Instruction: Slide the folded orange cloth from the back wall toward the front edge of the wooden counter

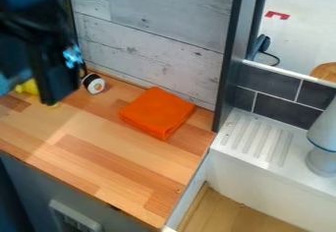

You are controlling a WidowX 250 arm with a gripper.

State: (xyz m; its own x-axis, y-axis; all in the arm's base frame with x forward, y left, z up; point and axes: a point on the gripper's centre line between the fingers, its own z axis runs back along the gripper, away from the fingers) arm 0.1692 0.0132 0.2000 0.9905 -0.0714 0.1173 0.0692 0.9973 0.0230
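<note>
- Yellow object (27, 87): on the wooden counter (92, 159), at the left, partly hidden behind the gripper (56, 81).
- Small round black-and-white item (96, 84): on the counter by the plank wall (154, 42), just right of the gripper in view.
- Folded orange cloth (156, 112): lies flat, farther right, apart from the gripper.
- Jaws: dark and blurred; whether released or clenched cannot be told, nor whether anything is held or touched.

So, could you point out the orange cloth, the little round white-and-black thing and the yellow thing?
Orange cloth (156, 110): camera view, middle of its top.
Round white-and-black thing (96, 85): camera view, its round face.
Yellow thing (27, 87): camera view, its visible side.
</note>
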